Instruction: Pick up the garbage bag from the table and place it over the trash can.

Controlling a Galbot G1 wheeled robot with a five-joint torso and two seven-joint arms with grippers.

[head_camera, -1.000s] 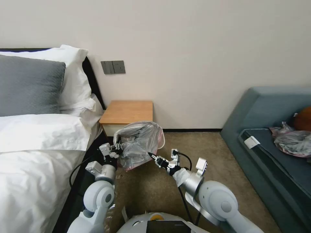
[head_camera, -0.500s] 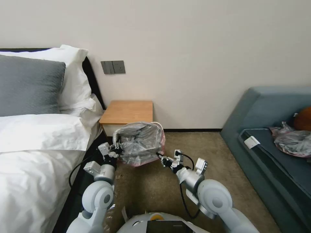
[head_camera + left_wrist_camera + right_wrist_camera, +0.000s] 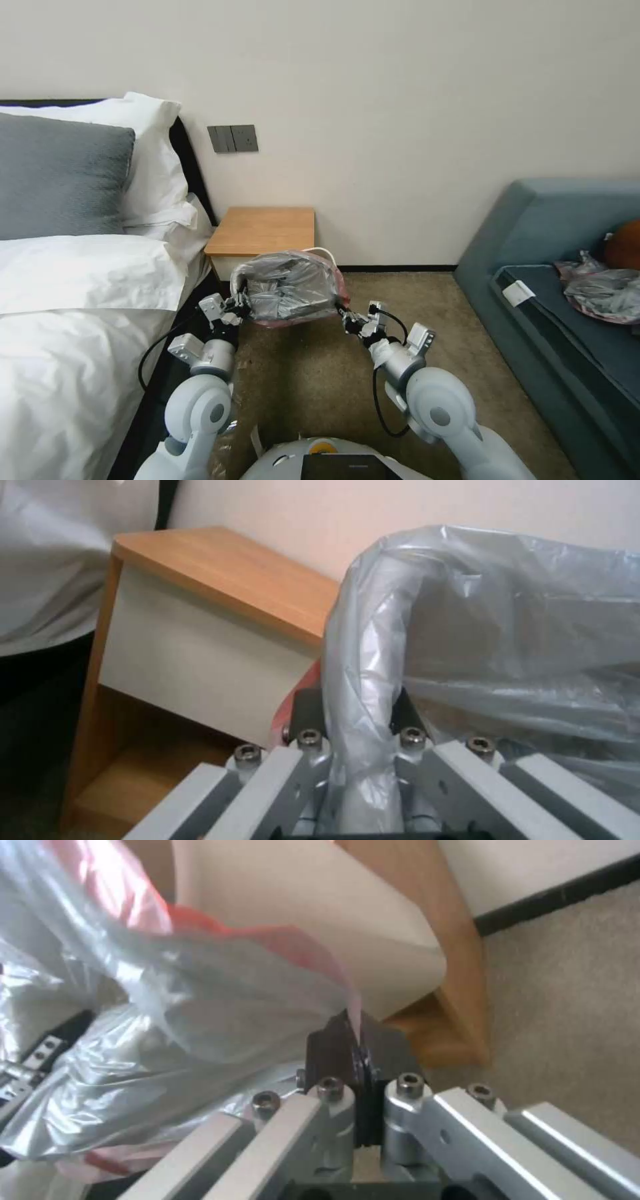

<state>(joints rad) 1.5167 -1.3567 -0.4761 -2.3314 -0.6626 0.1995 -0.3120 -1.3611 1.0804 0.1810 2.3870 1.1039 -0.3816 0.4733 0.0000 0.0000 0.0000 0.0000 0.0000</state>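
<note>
The thin translucent grey plastic garbage bag (image 3: 288, 290) spans sideways between the left gripper (image 3: 241, 308) and right gripper (image 3: 341, 313), each pinching its rim; the cream-rimmed trash can (image 3: 324, 254) sits beneath, just before the wooden table's (image 3: 263, 230) front edge.

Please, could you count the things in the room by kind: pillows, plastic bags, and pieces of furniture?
Pillows: 2, a grey pillow and a white pillow.
Plastic bags: 2, the translucent grey garbage bag stretched between both grippers, and a grey-and-pink plastic bundle.
Furniture: 3, a white bed, the wooden nightstand table, a blue-grey sofa.
Total: 7.
</note>
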